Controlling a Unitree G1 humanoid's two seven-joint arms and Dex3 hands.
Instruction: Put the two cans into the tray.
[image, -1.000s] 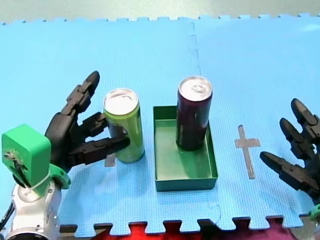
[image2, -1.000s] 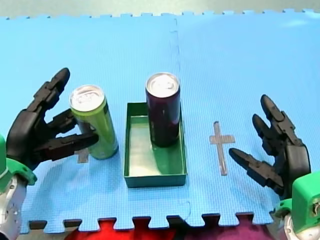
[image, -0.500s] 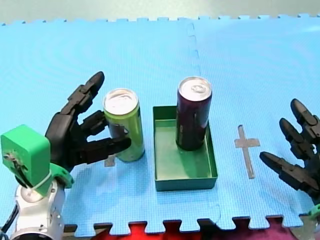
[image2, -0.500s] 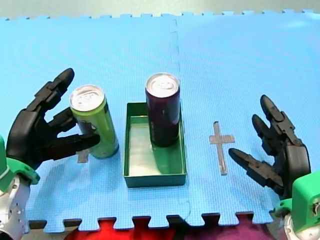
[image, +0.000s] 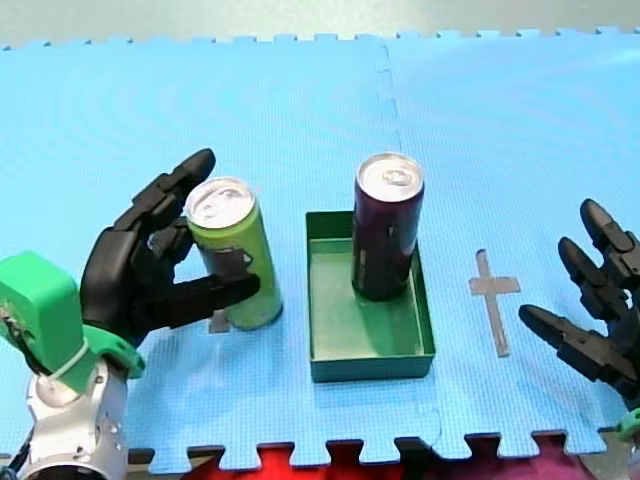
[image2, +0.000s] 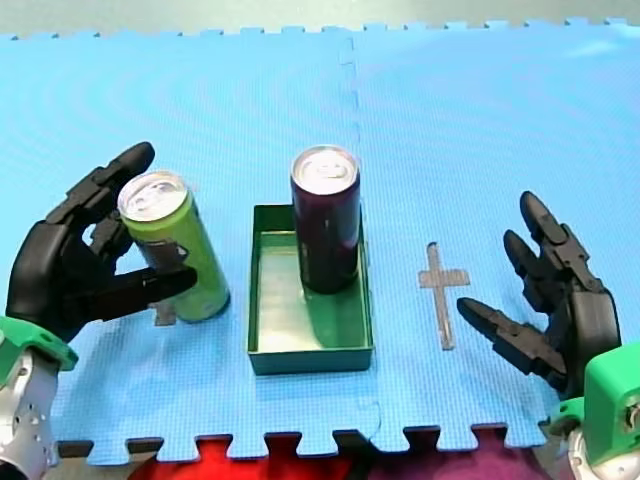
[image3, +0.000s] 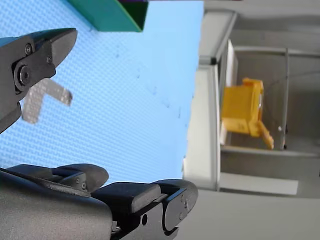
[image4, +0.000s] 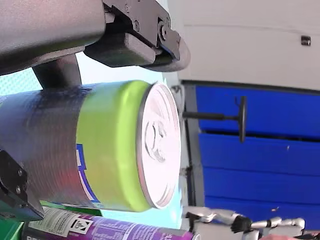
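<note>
green can (image: 232, 262) now leans left in left hand (image: 140, 275), right hand (image: 598, 312) by cross (image: 493, 300)

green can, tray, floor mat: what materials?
Lime-green drink can, held tilted by the left hand: likely aluminium, shiny silver lid with pull tab. Dark green rectangular tray: probably hard plastic, smooth thin walls. Blue mat: foam, stippled texture, jigsaw edges.

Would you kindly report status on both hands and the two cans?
Left hand grips green can, tilted, left of tray. Purple can upright in tray. Right hand open, right of tray.
</note>
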